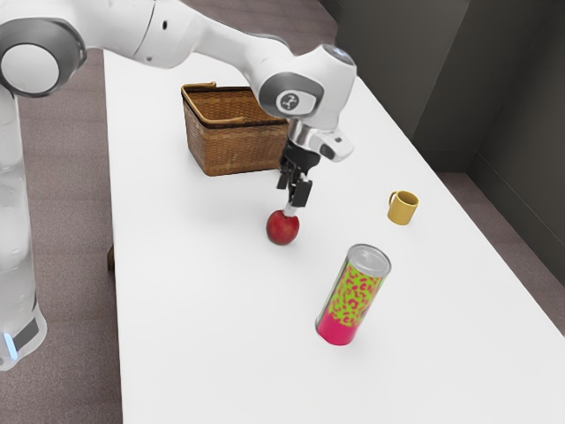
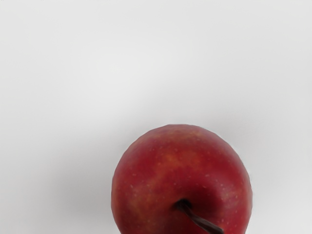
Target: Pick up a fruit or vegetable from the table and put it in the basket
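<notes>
Big red apple (image 2: 161, 180), round and shiny. Orange and yellow patches on skin, lots of tiny pale dots. Dark red dip (image 2: 202, 195) in apple. Brown stem (image 2: 197, 220) pokes out of dip, thin, a bit bent, leaning over to one side. Far end of stem fatter. Bit of apple cut off by picture's edge. White table (image 2: 97, 63) around apple. Soft gray shadow (image 2: 80, 180) on table, next to apple.

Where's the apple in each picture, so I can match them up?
Exterior view: the apple is near the middle, just below the claw.
Wrist view: large, partly cut off by the picture's edge, its stem toward the camera.
Shared landmark: the white tabletop around it.
</notes>
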Available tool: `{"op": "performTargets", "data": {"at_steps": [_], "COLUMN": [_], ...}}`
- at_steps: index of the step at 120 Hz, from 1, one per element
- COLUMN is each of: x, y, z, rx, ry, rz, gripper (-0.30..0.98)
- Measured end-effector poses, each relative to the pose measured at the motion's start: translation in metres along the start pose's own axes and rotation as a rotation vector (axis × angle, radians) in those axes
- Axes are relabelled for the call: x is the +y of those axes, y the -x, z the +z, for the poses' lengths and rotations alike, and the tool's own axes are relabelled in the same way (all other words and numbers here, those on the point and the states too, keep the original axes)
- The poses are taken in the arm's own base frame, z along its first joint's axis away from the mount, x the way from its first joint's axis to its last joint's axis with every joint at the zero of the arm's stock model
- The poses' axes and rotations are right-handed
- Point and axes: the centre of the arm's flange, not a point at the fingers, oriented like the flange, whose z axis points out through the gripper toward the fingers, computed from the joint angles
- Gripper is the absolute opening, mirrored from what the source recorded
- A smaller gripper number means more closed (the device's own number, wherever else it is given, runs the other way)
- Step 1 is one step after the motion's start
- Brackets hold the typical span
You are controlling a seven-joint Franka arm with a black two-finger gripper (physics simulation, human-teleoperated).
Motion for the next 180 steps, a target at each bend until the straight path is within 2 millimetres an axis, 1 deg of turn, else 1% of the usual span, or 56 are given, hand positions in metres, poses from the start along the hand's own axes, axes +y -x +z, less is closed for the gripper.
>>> {"op": "performTargets", "data": {"at_steps": [38,92,101,105,108,112,121,124,128,133,141,150,172,174,180], "x": [0.04,0.093,0.101,0.1,0.094,0.078,0.032,0.024,0.019,0.021,0.032,0.044,0.072,0.074,0.078], "y": [-0.007,-0.009,-0.025,-0.033,-0.038,-0.044,-0.056,-0.057,-0.054,-0.045,-0.025,-0.018,-0.018,-0.021,-0.043], "z": [0.002,0.001,-0.002,-0.007,-0.01,-0.013,-0.016,-0.016,-0.019,-0.024,-0.029,-0.028,-0.025,-0.024,-0.025], "rx": [0.014,0.02,0.043,0.054,0.061,0.065,0.065,0.063,0.064,0.066,0.064,0.064,0.062,0.061,0.068], "ry": [-0.005,-0.015,-0.016,-0.016,-0.016,-0.015,-0.011,-0.011,-0.013,-0.017,-0.025,-0.027,-0.03,-0.029,-0.028], "rz": [0.092,0.204,0.227,0.23,0.222,0.199,0.131,0.12,0.115,0.12,0.139,0.162,0.22,0.226,0.239], "gripper": [0.69,0.69,0.69,0.69,0.68,0.68,0.69,0.69,0.69,0.69,0.69,0.69,0.69,0.69,0.69]}}
